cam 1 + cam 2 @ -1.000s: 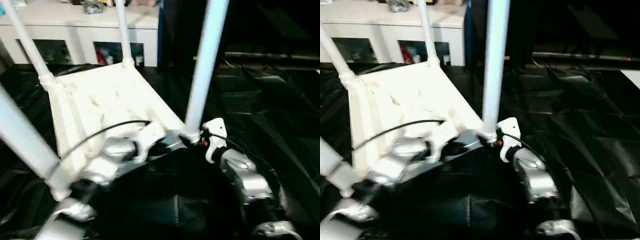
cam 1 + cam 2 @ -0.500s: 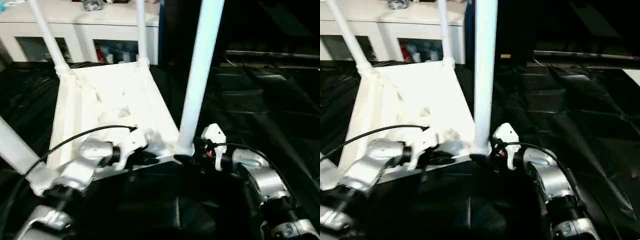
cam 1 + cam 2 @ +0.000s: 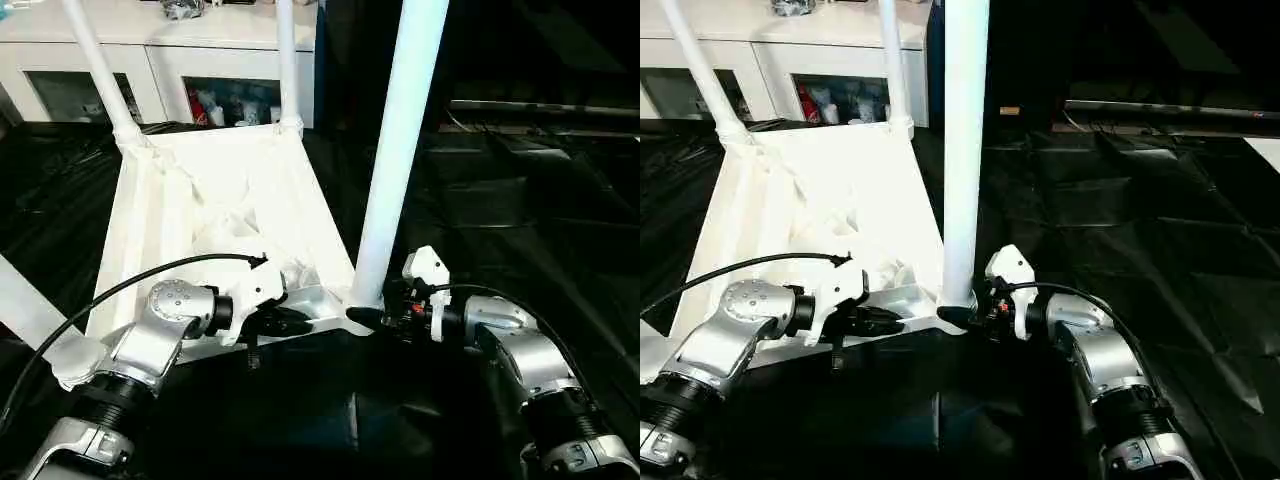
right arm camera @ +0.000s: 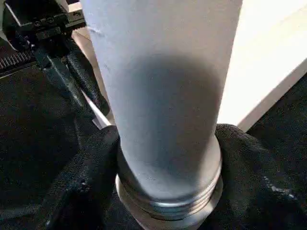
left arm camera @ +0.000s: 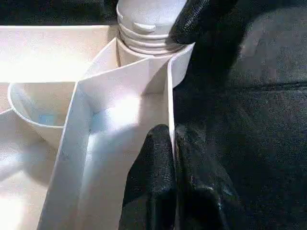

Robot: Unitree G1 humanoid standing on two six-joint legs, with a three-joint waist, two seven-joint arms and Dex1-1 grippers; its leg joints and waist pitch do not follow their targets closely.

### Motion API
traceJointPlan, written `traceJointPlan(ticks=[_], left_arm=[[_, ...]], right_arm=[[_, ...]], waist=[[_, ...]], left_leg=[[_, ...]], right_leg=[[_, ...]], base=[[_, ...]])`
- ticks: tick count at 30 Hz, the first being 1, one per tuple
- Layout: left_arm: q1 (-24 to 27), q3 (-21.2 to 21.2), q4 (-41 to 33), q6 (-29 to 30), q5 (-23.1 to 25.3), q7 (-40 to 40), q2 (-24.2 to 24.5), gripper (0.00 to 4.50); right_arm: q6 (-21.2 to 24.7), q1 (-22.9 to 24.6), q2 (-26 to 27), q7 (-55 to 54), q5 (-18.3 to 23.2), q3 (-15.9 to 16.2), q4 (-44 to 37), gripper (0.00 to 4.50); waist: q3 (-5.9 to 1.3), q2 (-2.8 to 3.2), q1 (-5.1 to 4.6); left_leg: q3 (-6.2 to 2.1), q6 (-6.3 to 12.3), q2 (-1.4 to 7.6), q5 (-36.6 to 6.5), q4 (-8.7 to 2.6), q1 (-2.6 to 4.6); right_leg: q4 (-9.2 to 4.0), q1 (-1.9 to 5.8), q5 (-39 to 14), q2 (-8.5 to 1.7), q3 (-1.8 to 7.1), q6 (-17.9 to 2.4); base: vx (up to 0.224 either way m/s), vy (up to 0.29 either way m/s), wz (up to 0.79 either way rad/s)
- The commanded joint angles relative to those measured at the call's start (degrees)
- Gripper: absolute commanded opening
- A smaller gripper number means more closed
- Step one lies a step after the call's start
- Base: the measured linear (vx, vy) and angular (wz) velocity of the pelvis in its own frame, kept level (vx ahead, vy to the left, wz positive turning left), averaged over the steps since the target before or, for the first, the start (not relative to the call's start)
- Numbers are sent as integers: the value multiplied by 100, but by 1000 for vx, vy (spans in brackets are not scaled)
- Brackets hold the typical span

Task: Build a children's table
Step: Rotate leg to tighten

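Observation:
The children's table lies upside down, its white top (image 3: pixel 200 200) on the black floor with white legs standing up from the corner sockets. The near right leg (image 3: pixel 395 150) rises tall in front of me. My right gripper (image 3: pixel 375 318) is at that leg's threaded base (image 4: pixel 168 191), one black finger (image 4: pixel 91 182) pressed to each side of it. My left gripper (image 3: pixel 275 322) is shut on the top's thin near rim (image 5: pixel 170 96), just beside that same corner socket. Two far legs (image 3: pixel 95 70) (image 3: pixel 286 60) and the near left leg (image 3: pixel 25 305) stand in their sockets.
A white cabinet (image 3: pixel 170 40) with glass-front shelves stands behind the table. Crinkled black sheeting (image 3: pixel 520 200) covers the floor all around. A black cable (image 3: pixel 150 275) arcs from my left wrist over the table top.
The whole view has shifted and steadied. My right forearm has swung round to point at the leg's base and its fingers have drawn in around it. The left gripper keeps its pinch on the rim.

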Motion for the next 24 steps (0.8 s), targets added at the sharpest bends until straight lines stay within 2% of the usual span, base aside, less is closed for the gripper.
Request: traceJointPlan(ticks=[1,2,3,4,5,6,7,8,9,11,16,18,19,22,24], left_arm=[[144,-179,295,88,77,198,-160,0],[114,-176,350,92,125,321,-213,0],[-13,-172,559,144,247,719,-441,0],[-13,-172,559,144,247,719,-441,0],[-114,-185,714,190,333,996,-616,0],[-245,-220,899,262,429,1306,-837,0],[-327,-244,1013,307,490,1496,-973,0],[-442,-260,1166,397,568,1792,-1169,0],[-511,-266,1258,455,612,1974,-1287,0],[-662,-270,1439,562,702,2378,-1550,0],[-831,-282,1629,558,809,2657,-1844,0],[-825,-296,1617,451,834,2556,-1822,0],[-822,-292,1615,421,842,2526,-1811,0],[-758,-263,1524,285,792,2282,-1648,0],[-640,-261,1369,92,684,1887,-1391,0]], right_arm=[[-8,0,94,-229,-35,-2,53,274],[-21,9,146,-379,-58,-25,92,273],[-133,24,414,-1180,-246,-133,323,272],[-133,24,414,-1180,-246,-133,323,272],[-181,46,648,-1783,-357,-230,475,272],[-175,100,930,-2346,-412,-331,550,272],[-162,136,1102,-2669,-434,-392,582,272],[-99,158,1320,-3034,-421,-475,607,272],[-61,164,1446,-3249,-415,-523,625,272],[-79,111,1671,-3689,-479,-561,720,272],[-239,-33,1863,-4181,-834,-356,888,272],[-361,-35,1869,-3925,-769,-349,857,272],[-390,-29,1872,-3873,-746,-364,838,328],[-571,-5,1685,-3436,-656,-357,669,352],[-563,-22,1388,-2853,-434,-342,480,369]], waist=[[-245,-64,28],[-239,-76,18],[-213,-57,11],[-195,-68,6],[-196,-70,0],[-177,-91,-12],[-193,-98,-4],[-166,-69,-17],[-167,-78,-22],[-170,-68,3],[-182,-46,3],[-189,-43,16],[-192,-47,14],[-206,-62,20],[-208,-71,29]], left_leg=[[-78,493,290,-833,-336,34],[-73,485,290,-875,-342,33],[-77,392,294,-1079,-365,41],[-81,259,294,-1264,-378,65],[-88,191,288,-1281,-390,51],[-99,75,284,-1408,-417,55],[-112,-2,283,-1531,-416,93],[-110,-15,276,-1620,-433,81],[-112,-69,274,-1778,-437,111],[-116,-86,277,-1928,-439,157],[-132,-25,265,-1955,-463,101],[-128,47,265,-1879,-461,90],[-129,62,266,-1843,-463,79],[-118,134,267,-1720,-454,63],[-117,261,271,-1622,-447,42]], right_leg=[[-378,217,-375,-302,214,-1533],[-389,218,-441,-297,218,-1523],[-428,184,-855,-308,225,-1439],[-473,172,-1247,-319,231,-1368],[-478,179,-1388,-331,239,-1312],[-505,166,-1721,-319,237,-1171],[-530,161,-1948,-334,242,-1064],[-546,142,-2062,-326,251,-1017],[-577,114,-2270,-320,256,-920],[-610,71,-2420,-323,263,-849],[-614,104,-2214,-320,254,-804],[-616,117,-2112,-326,258,-790],[-613,129,-2069,-325,255,-790],[-599,147,-1886,-321,249,-830],[-592,171,-1787,-333,239,-890]], base=[[0,0,0],[0,0,0],[0,0,0],[0,0,0],[0,0,0],[0,0,0],[0,0,0],[0,0,0],[0,0,0],[0,0,0],[0,0,0],[0,0,0],[0,0,0],[0,0,0],[0,0,0]])
